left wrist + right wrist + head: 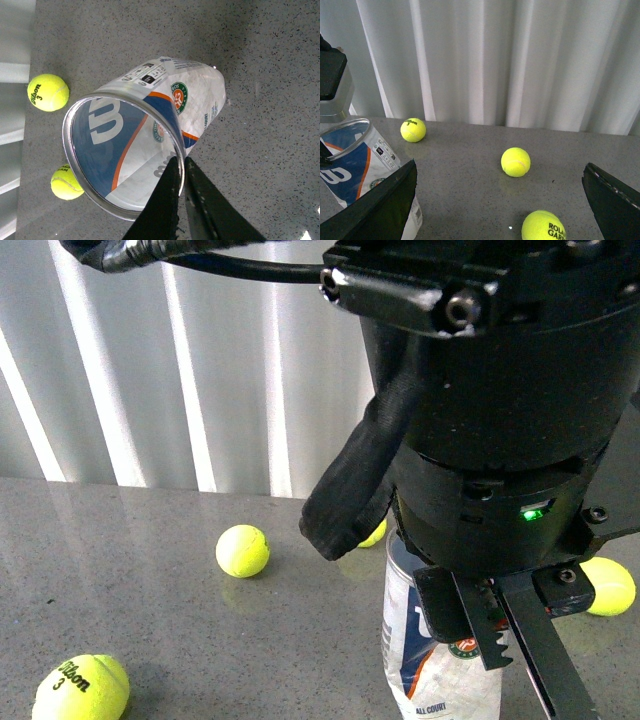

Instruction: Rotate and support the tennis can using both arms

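Note:
The tennis can [150, 135] stands tilted on the grey table with its open silver rim up; the label is white, blue and orange. My left gripper [181, 162] is shut on the rim, one finger inside and one outside. In the right wrist view the can [357, 160] sits at the edge, just beyond one finger [385, 205] of my right gripper [500, 166], which is open wide and empty. In the front view a bulky black arm [500, 420] with a green light hides the top of the can [425, 665]; toothed fingers [490, 635] hang in front of it.
Yellow tennis balls lie loose on the table [150, 620]: one mid-left [242, 550], one front left [82, 688], one at the right [610, 585]. Two balls [515, 161] [543, 226] lie between the right gripper's fingers. A white curtain [200, 360] closes the back.

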`<state>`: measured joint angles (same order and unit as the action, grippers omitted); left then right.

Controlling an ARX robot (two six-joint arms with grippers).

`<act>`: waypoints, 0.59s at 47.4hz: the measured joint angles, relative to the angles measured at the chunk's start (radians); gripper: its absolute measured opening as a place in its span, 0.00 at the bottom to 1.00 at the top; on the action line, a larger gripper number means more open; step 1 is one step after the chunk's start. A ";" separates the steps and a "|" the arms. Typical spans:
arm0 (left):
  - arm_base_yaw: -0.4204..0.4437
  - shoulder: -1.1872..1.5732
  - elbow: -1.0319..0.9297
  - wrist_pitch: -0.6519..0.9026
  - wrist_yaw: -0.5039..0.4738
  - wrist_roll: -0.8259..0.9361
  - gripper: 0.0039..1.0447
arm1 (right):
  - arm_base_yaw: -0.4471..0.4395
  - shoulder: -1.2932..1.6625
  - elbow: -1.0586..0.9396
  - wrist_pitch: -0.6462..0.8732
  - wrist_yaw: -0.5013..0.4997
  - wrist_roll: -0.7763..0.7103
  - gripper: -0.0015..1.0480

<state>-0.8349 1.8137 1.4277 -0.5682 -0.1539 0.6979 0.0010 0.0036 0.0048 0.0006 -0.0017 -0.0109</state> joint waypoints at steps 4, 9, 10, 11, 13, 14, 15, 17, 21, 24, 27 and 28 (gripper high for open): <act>-0.003 0.000 -0.003 0.001 0.008 -0.010 0.19 | 0.000 0.000 0.000 0.000 0.000 0.000 0.93; -0.006 0.000 -0.007 0.002 0.008 -0.014 0.33 | 0.000 0.000 0.000 0.000 0.000 0.000 0.93; -0.007 0.000 -0.008 0.001 0.008 -0.015 0.38 | 0.000 0.000 0.000 0.000 0.000 0.000 0.93; -0.007 0.000 -0.009 0.001 0.010 -0.016 0.41 | 0.000 0.000 0.000 0.000 0.000 0.000 0.93; -0.007 0.000 -0.011 0.001 0.009 -0.016 0.48 | 0.000 0.000 0.000 0.000 0.000 0.000 0.93; -0.007 0.000 -0.011 0.001 0.008 -0.016 0.50 | 0.000 0.000 0.000 0.000 0.000 0.000 0.93; -0.007 0.000 -0.012 0.001 0.006 -0.016 0.53 | 0.000 0.000 0.000 0.000 0.000 0.000 0.93; -0.006 -0.001 -0.014 0.000 0.005 -0.016 0.58 | 0.000 0.000 0.000 0.000 0.000 0.000 0.93; -0.003 -0.003 -0.019 -0.003 0.005 -0.016 0.72 | 0.000 0.000 0.000 0.000 0.000 0.000 0.93; 0.001 -0.009 -0.024 -0.008 0.005 -0.018 0.84 | 0.000 0.000 0.000 0.000 0.000 0.000 0.93; 0.005 -0.018 -0.026 -0.015 0.005 -0.020 0.95 | 0.000 0.000 0.000 0.000 0.000 0.000 0.93; 0.007 -0.022 -0.026 -0.017 0.006 -0.021 0.95 | 0.000 0.000 0.000 0.000 0.000 0.000 0.93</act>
<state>-0.8276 1.7920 1.4017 -0.5854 -0.1478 0.6765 0.0010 0.0036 0.0048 0.0006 -0.0017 -0.0109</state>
